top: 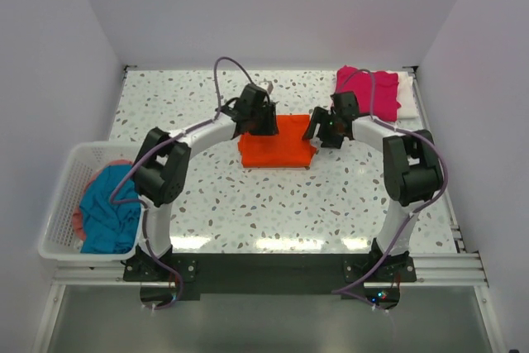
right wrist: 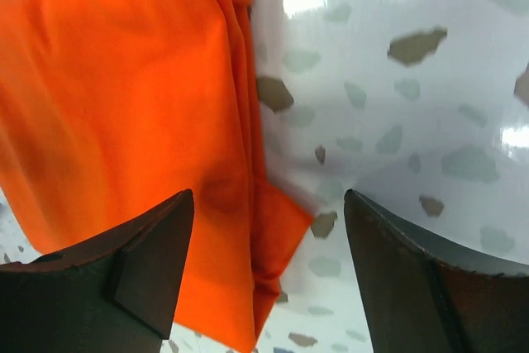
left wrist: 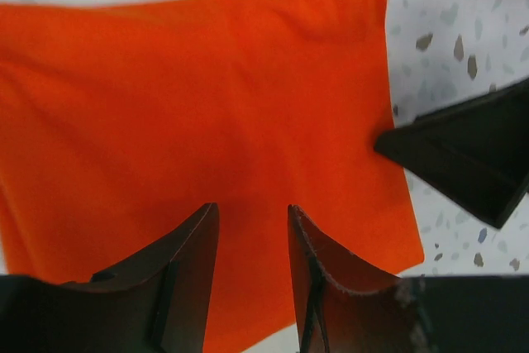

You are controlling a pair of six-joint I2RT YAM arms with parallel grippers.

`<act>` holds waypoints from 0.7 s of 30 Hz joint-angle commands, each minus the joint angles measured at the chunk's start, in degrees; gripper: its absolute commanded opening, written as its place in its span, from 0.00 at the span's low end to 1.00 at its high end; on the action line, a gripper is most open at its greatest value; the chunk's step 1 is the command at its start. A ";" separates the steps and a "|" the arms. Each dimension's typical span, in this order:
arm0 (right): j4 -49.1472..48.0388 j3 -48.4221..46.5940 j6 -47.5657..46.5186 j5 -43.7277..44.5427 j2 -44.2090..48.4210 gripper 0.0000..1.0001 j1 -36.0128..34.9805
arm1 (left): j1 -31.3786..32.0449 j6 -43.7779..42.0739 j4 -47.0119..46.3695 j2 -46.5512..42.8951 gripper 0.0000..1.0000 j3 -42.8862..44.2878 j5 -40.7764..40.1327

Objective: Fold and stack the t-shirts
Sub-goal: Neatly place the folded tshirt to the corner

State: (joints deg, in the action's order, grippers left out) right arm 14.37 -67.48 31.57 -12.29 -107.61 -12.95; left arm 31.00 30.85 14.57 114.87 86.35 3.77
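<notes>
The orange t-shirt (top: 277, 143) lies folded flat at mid table. My left gripper (top: 263, 118) hovers over its middle, toward the back, jaws open with cloth below (left wrist: 253, 208), the shirt (left wrist: 198, 113) filling that view. My right gripper (top: 321, 131) is open over the shirt's right edge (right wrist: 269, 196); the orange folds (right wrist: 124, 97) lie under its left finger, bare table under the right. The magenta t-shirt (top: 369, 92) lies folded on the white t-shirt (top: 407, 94) at the back right. The teal t-shirt (top: 107, 208) lies crumpled in the basket.
The white slatted basket (top: 66, 183) hangs at the table's left edge, with a bit of pinkish cloth under the teal. The right gripper's finger (left wrist: 463, 150) shows in the left wrist view. White walls enclose the speckled table (top: 248, 204).
</notes>
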 commanded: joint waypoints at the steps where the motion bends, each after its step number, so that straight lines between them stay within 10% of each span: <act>1: -0.75 -3.88 -2.31 1.40 -2.16 0.76 -0.05 | 3.09 0.44 -1.64 -1.32 0.43 -2.93 -1.04; 15: -4.18 -0.98 5.16 2.98 -6.55 0.62 -7.61 | 3.98 1.23 -3.23 0.88 0.39 -6.45 0.71; 21: -0.41 -4.06 4.03 7.10 -7.61 0.25 -8.14 | 4.06 1.32 -1.39 -1.65 0.38 -3.92 -2.18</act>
State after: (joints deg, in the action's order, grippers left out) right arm 9.80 -70.52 36.01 -9.74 -112.73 -20.45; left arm 35.03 31.11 14.06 115.61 80.25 3.66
